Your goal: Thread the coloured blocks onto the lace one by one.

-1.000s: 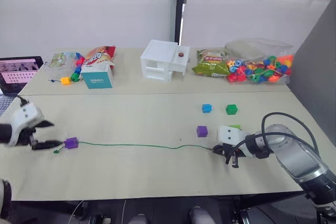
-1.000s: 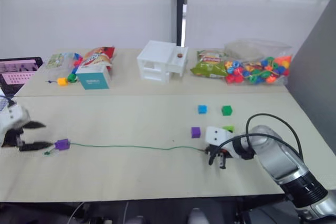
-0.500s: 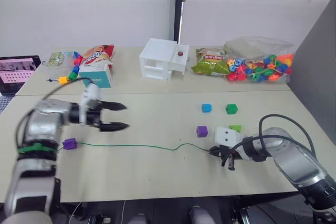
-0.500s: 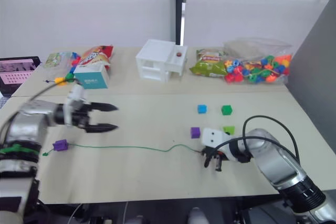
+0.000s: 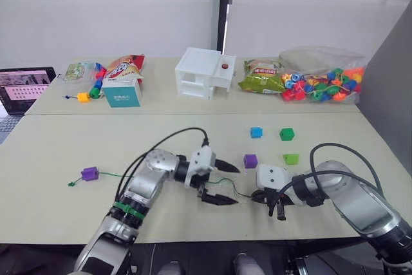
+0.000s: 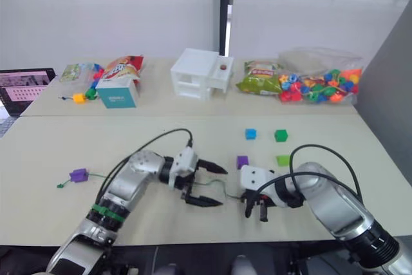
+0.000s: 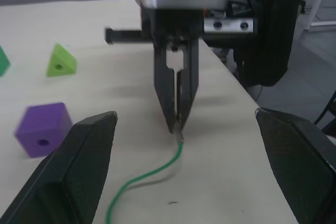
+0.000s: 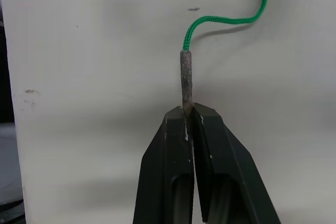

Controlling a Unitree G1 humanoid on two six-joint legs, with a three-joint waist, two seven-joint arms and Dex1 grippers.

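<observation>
Since earlier, left gripper (image 5: pixel 221 184) was swung right, open, near lace (image 8: pixel 187 80) tip pinched by right gripper (image 5: pixel 275 203); tip should be held steady

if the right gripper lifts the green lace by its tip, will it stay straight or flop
Probably flop: the lace curls right behind its tip and snakes across the table. The dark tip looks stiff and straight where the right gripper pinches it. Likely light; the threaded purple block may drag along.
</observation>
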